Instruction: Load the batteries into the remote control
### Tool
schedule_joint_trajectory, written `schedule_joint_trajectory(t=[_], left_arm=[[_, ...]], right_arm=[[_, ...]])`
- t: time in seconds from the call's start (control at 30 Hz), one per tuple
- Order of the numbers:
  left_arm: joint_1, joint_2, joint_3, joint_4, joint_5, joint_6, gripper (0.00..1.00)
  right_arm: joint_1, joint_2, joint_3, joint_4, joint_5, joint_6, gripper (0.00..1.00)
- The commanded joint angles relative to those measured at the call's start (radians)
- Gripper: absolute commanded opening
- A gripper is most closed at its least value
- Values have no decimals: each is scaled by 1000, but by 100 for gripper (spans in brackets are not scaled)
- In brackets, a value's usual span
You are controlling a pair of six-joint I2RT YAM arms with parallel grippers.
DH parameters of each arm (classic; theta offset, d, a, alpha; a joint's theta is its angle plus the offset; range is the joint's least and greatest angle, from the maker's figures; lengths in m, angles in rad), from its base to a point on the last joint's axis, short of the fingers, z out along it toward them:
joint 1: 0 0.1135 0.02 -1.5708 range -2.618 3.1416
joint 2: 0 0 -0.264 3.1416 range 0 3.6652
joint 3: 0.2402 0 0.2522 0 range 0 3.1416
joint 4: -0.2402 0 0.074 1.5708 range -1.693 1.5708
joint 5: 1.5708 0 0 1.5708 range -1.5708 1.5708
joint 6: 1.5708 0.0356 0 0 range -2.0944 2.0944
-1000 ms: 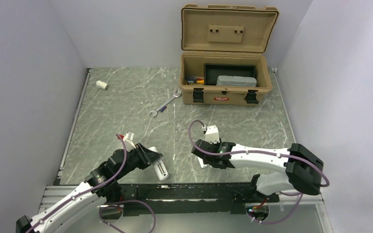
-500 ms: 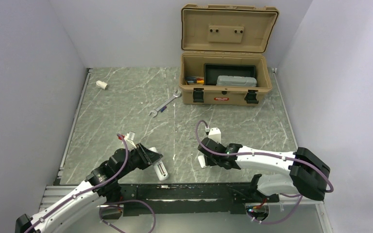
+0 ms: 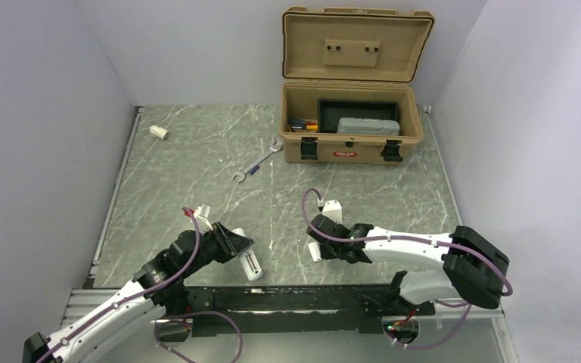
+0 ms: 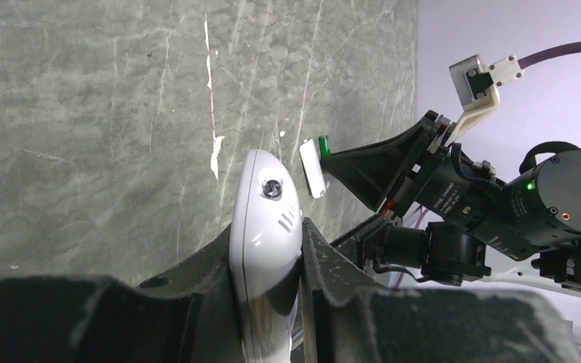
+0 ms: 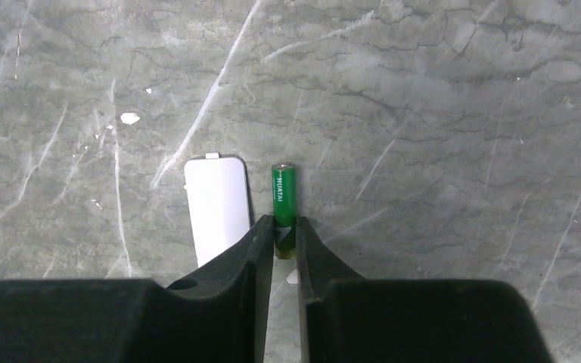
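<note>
My left gripper (image 4: pixel 267 231) is shut on the white remote control (image 4: pixel 263 215), held on edge with its rounded end pointing out; in the top view the remote (image 3: pixel 251 265) sticks out of the gripper (image 3: pixel 236 251) near the table's front edge. My right gripper (image 5: pixel 284 228) is shut on the lower end of one green battery (image 5: pixel 284 195), low over the table. A white battery cover (image 5: pixel 217 208) lies flat just left of it. In the left wrist view the battery (image 4: pixel 323 141) and cover (image 4: pixel 312 168) show at the right gripper's tip. No other battery shows.
An open tan toolbox (image 3: pixel 352 144) stands at the back right. A silver wrench (image 3: pixel 257 162) lies left of it, and a stubby white cylinder (image 3: pixel 158 131) at the back left. The black rail (image 3: pixel 287 299) runs along the near edge.
My right gripper has moved slightly nearer the table's front edge and lower, close beside the white cover. The left arm and the remote have not moved.
</note>
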Motion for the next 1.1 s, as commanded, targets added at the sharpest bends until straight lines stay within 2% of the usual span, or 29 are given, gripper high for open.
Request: schedule_joint_trajectory(t=[0.0,0.17,0.23,0.37,0.47,0.63,0.87,1.07], left_arm=[[6,-4,44,53,8,4,0],[5,-12,41,55,6,2,0],[6,-9,35,66,10,-2,0],[7,10,27,104,11,-8,0],[8,28,29,136,33,2,0],[13,34,58,137,37,31,0],[17,23,64,156,39,18,0],[18,26,72,152,37,15,0]], right_arm=[[-4,24,-4,19,-10,-1,13],[-4,-87,-7,11,2,-5,7],[-4,-150,-7,5,13,-28,0],[-4,-277,2,15,-5,-117,0],[-1,-432,-31,147,-141,-220,0],[6,-662,-111,397,-477,-298,0],[27,-661,-142,556,-808,-385,0],[53,-636,-164,610,-930,-449,0]])
